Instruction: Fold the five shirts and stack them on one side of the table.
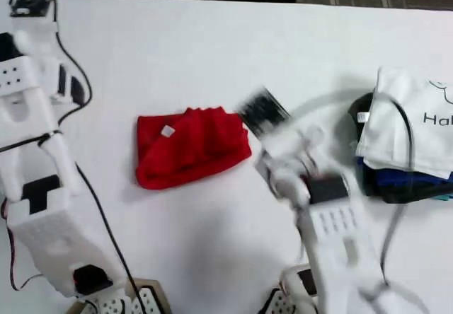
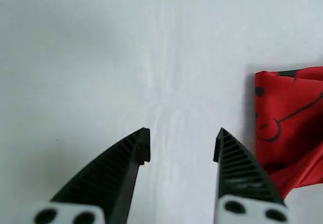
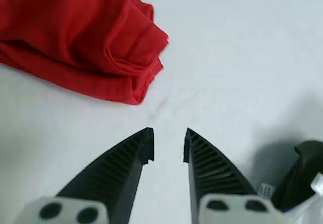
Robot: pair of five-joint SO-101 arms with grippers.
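A loosely folded red shirt [image 1: 191,148] lies in the middle of the white table [image 1: 212,52]. At the table's right edge sits a stack of folded shirts [image 1: 407,158], white on top with blue, black and teal beneath. My right gripper [image 1: 263,112] hovers just off the red shirt's right end. In the right wrist view it [image 3: 168,133] is open by a narrow gap with nothing between its fingers, the red shirt [image 3: 86,37] lying a little beyond the tips. My left gripper [image 2: 181,143] is wide open over bare table, beside the red shirt's printed edge [image 2: 290,128].
The left arm [image 1: 35,179] stands folded along the table's left edge, with black cables [image 1: 99,208] trailing beside it. A black shirt edge [image 3: 305,171] of the stack lies close beside the right gripper. Bare table spans the far side.
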